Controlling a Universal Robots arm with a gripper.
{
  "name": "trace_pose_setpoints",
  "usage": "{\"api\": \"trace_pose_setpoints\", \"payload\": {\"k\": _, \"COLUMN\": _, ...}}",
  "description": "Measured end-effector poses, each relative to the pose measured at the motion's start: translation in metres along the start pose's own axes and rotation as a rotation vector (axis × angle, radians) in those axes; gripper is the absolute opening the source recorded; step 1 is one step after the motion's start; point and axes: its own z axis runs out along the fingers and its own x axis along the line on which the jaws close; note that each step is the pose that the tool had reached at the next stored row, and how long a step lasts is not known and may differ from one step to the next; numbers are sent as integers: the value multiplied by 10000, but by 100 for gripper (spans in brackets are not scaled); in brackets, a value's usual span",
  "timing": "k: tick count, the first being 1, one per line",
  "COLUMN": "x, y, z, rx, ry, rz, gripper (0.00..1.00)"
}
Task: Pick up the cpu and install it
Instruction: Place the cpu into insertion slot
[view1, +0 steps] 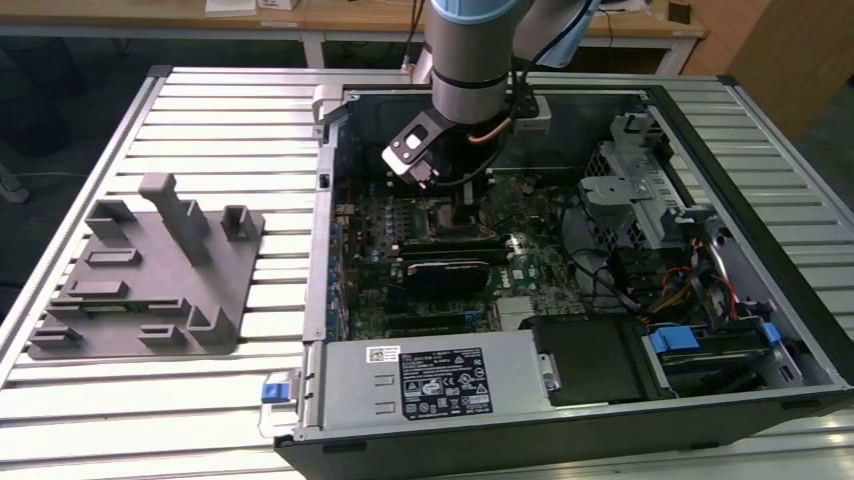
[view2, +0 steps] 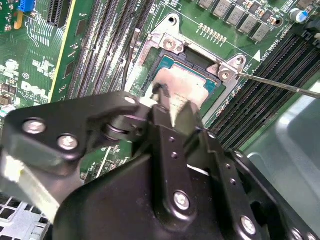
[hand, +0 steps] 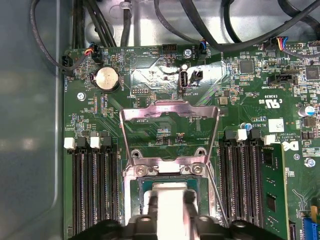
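Note:
The cpu (hand: 169, 201), a flat square chip with a shiny silver top, sits low in the open socket (view2: 172, 46) on the green motherboard (hand: 165, 75). In the second wrist view the cpu (view2: 186, 88) lies level within the socket's frame. My gripper (hand: 170, 212) is straight above it, its fingers over the top of the chip, not yet shut on it. In the exterior view the gripper (view1: 454, 212) reaches down into the middle of the open computer case (view1: 747, 180). The socket's metal load plate (hand: 170, 114) stands flipped open.
Rows of memory slots (hand: 90, 190) flank the socket on both sides. The thin socket lever (view2: 280, 83) sticks out beside it. Cables (hand: 210, 30) run along the board's edge. A grey fixture tray (view1: 147, 280) lies outside the case at the exterior view's left. The power supply (view1: 427, 385) fills the near side.

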Motion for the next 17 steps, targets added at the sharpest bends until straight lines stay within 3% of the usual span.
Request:
{"api": "trace_pose_setpoints", "payload": {"k": 1, "x": 0, "y": 0, "z": 0, "rx": 0, "ry": 0, "rz": -1, "gripper": 30}}
{"api": "trace_pose_setpoints", "payload": {"k": 5, "x": 0, "y": 0, "z": -2, "rx": 0, "ry": 0, "rz": 0, "gripper": 13}}
{"api": "trace_pose_setpoints", "payload": {"k": 12, "x": 0, "y": -4, "z": -5, "rx": 1, "ry": 0, "rz": -1, "gripper": 11}}
{"api": "trace_pose_setpoints", "payload": {"k": 17, "x": -1, "y": -33, "z": -5, "rx": 0, "ry": 45, "rz": 2, "gripper": 11}}
